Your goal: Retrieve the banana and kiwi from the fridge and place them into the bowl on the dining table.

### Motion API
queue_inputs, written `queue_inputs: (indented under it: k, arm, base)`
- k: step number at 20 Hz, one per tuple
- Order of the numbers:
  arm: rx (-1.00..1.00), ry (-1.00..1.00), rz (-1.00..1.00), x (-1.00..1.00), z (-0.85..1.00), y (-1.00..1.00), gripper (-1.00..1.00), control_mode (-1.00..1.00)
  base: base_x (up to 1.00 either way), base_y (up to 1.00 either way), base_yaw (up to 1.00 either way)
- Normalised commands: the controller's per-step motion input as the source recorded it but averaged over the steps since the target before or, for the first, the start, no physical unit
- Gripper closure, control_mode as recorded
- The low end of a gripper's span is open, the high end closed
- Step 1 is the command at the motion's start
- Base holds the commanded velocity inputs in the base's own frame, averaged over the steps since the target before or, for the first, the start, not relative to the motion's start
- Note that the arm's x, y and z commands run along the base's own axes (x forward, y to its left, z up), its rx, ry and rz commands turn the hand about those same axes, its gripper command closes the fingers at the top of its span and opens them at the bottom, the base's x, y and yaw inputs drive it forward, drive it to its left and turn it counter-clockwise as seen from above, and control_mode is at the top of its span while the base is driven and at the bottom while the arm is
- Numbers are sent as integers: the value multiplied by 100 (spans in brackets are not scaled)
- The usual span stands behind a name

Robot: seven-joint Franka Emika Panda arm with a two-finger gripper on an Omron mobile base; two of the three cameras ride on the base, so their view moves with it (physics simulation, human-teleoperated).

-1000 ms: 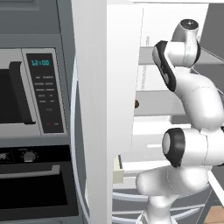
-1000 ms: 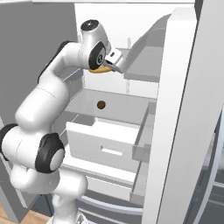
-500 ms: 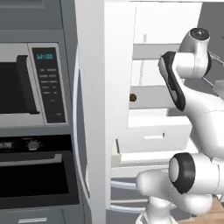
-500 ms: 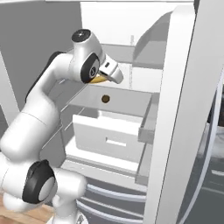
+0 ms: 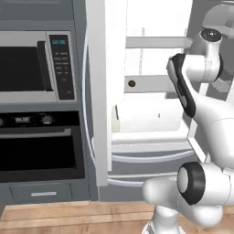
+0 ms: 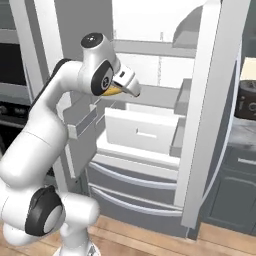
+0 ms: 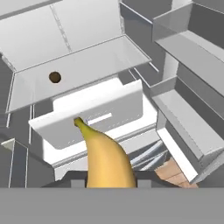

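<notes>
We have the banana (image 7: pixel 106 161) clamped in our gripper (image 6: pixel 121 89), outside the open fridge (image 6: pixel 210 110). It is light, curved and smooth-skinned, soft enough to bruise, so we judge a mid-body hold safest. The kiwi (image 7: pixel 54 77) sits on a shelf above the pulled-out drawer (image 7: pixel 94 114); small and round, it may roll. Door bins (image 7: pixel 188 118) crowd the side.

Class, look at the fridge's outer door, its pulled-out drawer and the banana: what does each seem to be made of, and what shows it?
Fridge door: probably brushed steel, going by its flat grey, faintly sheened face.
Drawer: likely white moulded plastic; smooth, matte, with a recessed handle slot.
Banana: fruit with waxy yellow peel and a dark tip, held in the claw.
</notes>
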Motion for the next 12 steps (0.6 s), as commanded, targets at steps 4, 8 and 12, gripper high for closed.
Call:
queue_inputs:
  k: [4,8,12]
  arm:
    - [0,0,0,0,0,0,100,100]
    - [0,0,0,0,0,0,100,100]
    - [0,0,0,0,0,0,100,100]
  base:
    - [-62,0,9]
    - [-66,9,-5]
    - [-71,17,-53]
